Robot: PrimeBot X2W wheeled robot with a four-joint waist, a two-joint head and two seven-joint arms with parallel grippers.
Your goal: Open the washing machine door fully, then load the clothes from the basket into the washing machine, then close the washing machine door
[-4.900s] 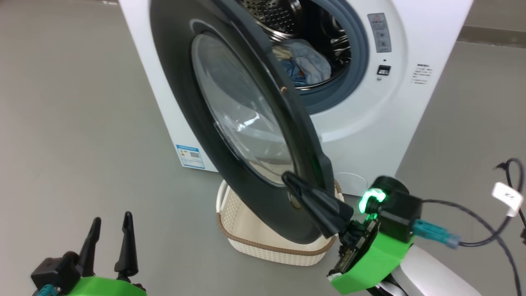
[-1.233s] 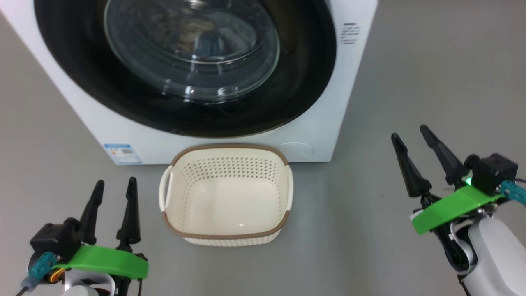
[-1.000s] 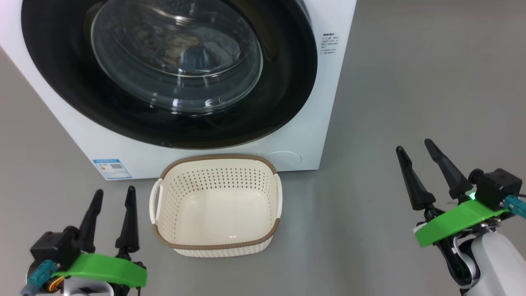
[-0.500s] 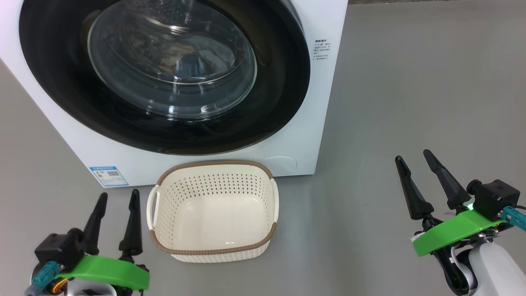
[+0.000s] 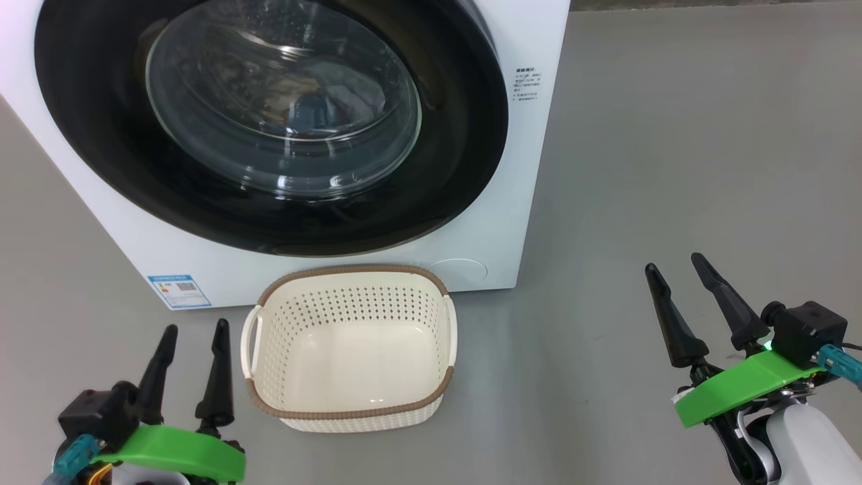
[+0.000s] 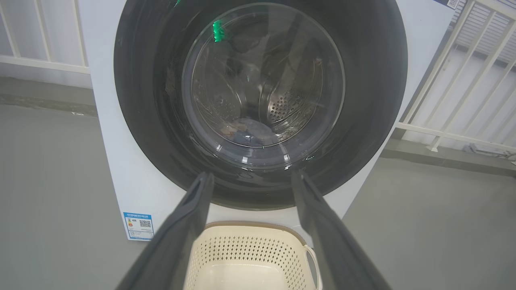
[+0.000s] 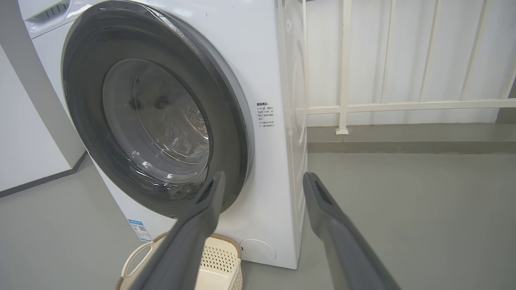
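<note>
The washing machine (image 5: pixel 532 168) stands white and square in front of me. Its glossy black washing machine door (image 5: pixel 465 135) lies shut flat against the front. Through the glass window, blue clothes (image 6: pixel 252 135) lie low in the steel drum. The cream basket (image 5: pixel 350 271) with a brown rim sits on the floor just before the machine, with nothing in it. My left gripper (image 5: pixel 196 325) is open beside the basket's left handle, touching nothing. My right gripper (image 5: pixel 673 262) is open over bare floor, well right of the machine. Both wrist views look between open fingers at the door (image 7: pixel 161 121).
A blue label sticker (image 5: pixel 179 291) marks the machine's lower left corner. A white railing (image 7: pixel 342 80) runs behind and to the right of the machine. Grey floor (image 5: pixel 673 135) spreads to the right. A white wall (image 7: pixel 24 141) stands left of the machine.
Some seconds ago the door stood open with my right gripper at its edge; now it is shut and both grippers are back from it. Over the last second the head view shifted slightly.
</note>
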